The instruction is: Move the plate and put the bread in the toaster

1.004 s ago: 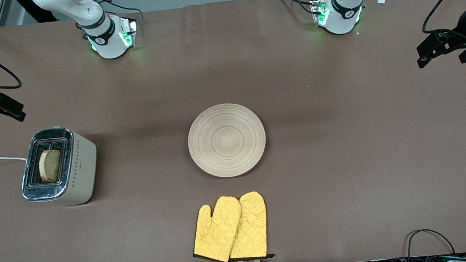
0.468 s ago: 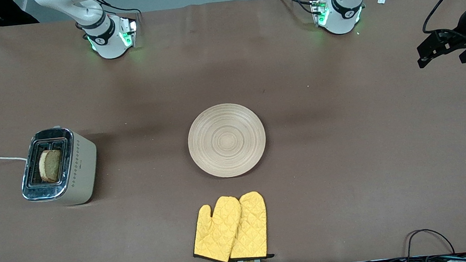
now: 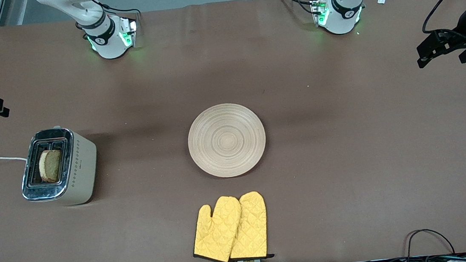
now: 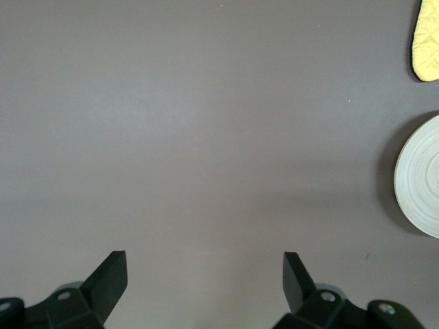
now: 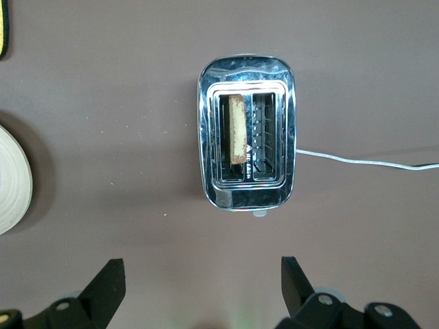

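One bread (image 3: 50, 165) slice upright in toaster (image 3: 59, 167)

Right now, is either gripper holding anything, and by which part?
Nothing is held. The left gripper is open over bare table; the right gripper is open above the toaster, with the bread already standing in a slot.

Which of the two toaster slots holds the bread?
The slot of the toaster on the plate's side holds the bread; the slot beside it shows only bare wire guides.
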`<move>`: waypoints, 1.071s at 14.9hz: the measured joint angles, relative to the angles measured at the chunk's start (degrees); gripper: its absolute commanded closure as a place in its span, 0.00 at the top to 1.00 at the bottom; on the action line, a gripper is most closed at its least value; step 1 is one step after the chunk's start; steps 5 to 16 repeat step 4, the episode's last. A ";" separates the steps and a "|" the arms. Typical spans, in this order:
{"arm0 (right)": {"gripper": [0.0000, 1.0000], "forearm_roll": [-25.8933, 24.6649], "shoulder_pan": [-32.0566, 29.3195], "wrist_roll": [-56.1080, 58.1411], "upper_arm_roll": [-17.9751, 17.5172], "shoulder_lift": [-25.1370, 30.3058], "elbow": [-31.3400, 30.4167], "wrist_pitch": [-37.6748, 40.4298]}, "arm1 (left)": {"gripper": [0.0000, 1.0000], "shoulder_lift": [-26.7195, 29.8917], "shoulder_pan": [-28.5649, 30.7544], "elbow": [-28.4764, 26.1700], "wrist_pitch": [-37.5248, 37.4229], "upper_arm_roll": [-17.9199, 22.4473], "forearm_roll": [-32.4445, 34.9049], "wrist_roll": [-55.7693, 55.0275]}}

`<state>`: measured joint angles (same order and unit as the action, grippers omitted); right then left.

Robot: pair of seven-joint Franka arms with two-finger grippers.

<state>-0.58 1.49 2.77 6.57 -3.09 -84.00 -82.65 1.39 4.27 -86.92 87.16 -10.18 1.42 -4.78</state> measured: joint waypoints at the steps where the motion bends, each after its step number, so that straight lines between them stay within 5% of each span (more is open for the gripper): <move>1: 1.00 0.05 0.00 0.00 -0.06 0.02 -0.02 0.32 | 1.00 0.00 -0.01 0.00 0.00 -0.01 0.00 -0.03; 16: 1.00 0.20 0.00 0.00 -0.29 0.28 -0.05 0.81 | 1.00 0.00 -0.12 0.00 0.00 -0.20 0.00 -1.87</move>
